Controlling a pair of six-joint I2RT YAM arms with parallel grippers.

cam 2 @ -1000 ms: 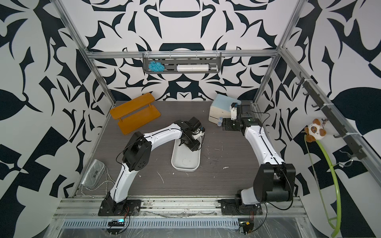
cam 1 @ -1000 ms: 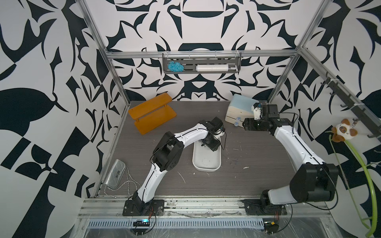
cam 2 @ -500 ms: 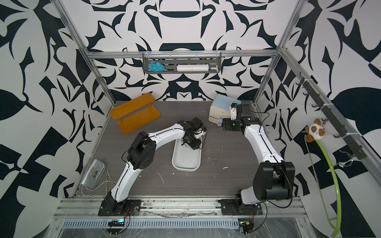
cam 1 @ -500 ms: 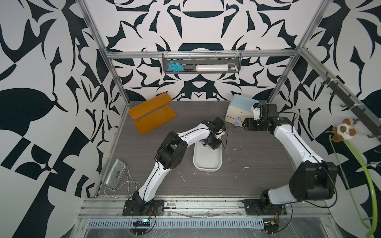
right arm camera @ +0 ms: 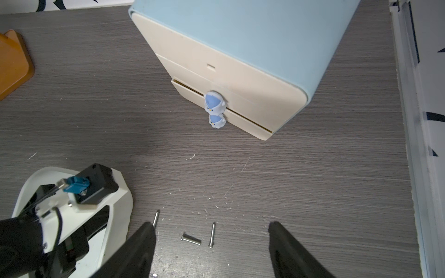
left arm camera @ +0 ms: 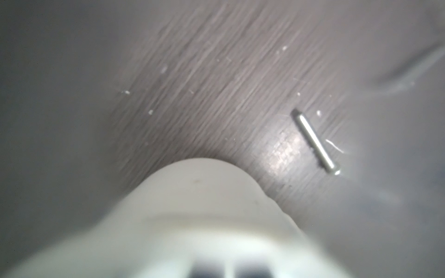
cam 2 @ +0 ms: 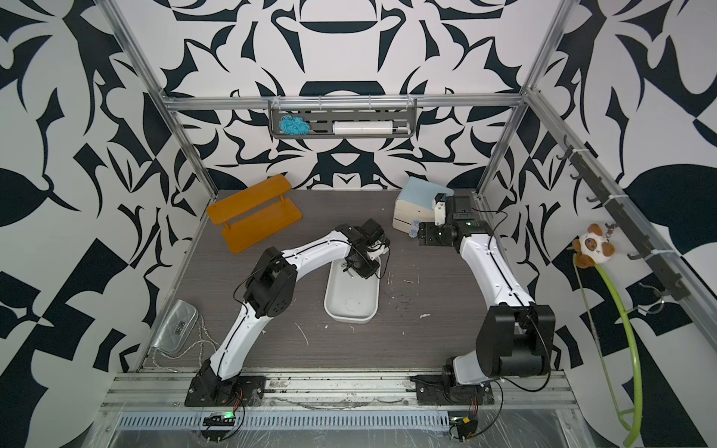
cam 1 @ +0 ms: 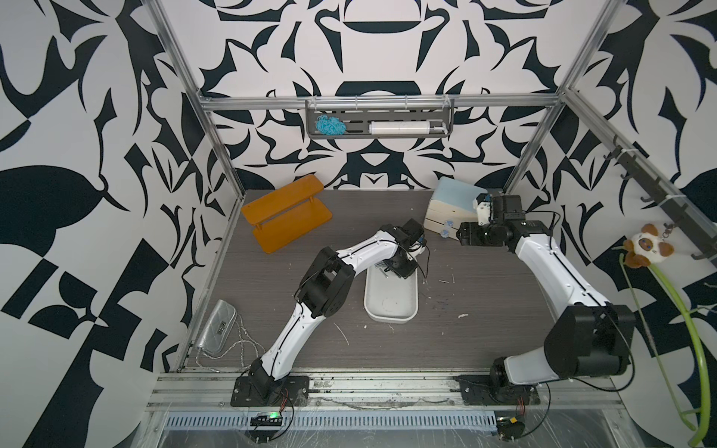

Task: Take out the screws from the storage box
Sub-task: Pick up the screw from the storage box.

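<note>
Task container: the storage box (cam 1: 391, 319) sits near the middle of the counter (cam 1: 485, 341), with its long side running away from the arm bases.
Screws inside: a small cluster of screws (cam 1: 381, 267) lies at the far end of the storage box. The near part of its floor is bare.
Screws outside: at least three (right arm camera: 191, 239) lie on the counter just off the far right corner of the storage box.
Left fingers (cam 1: 395, 270): closed, lowered into the far end of the storage box at the cluster. Whether a screw is pinched cannot be told: the arm hides the tips from above and the left wrist view is blurred.
Right fingers (right arm camera: 142, 243): spread wide and empty, held up by the cabinet's front right, farther back and right than the loose screws.
Risk, missed grip: the screws are thin and the box floor is smooth, so closed fingers may come up empty or drop a screw on the lift.
Risk, box shift: pressure at the far wall may slide or tip the light storage box.
Risk, snag: the cable (cam 1: 428, 263) hanging beside the storage box may catch its rim.
Risk, wrong target: white flecks (cam 1: 461, 316) right of the storage box resemble screws.
Risk, collision: both arms work close to the same far corner.
Writing: no brand, label or text is readable.
</note>
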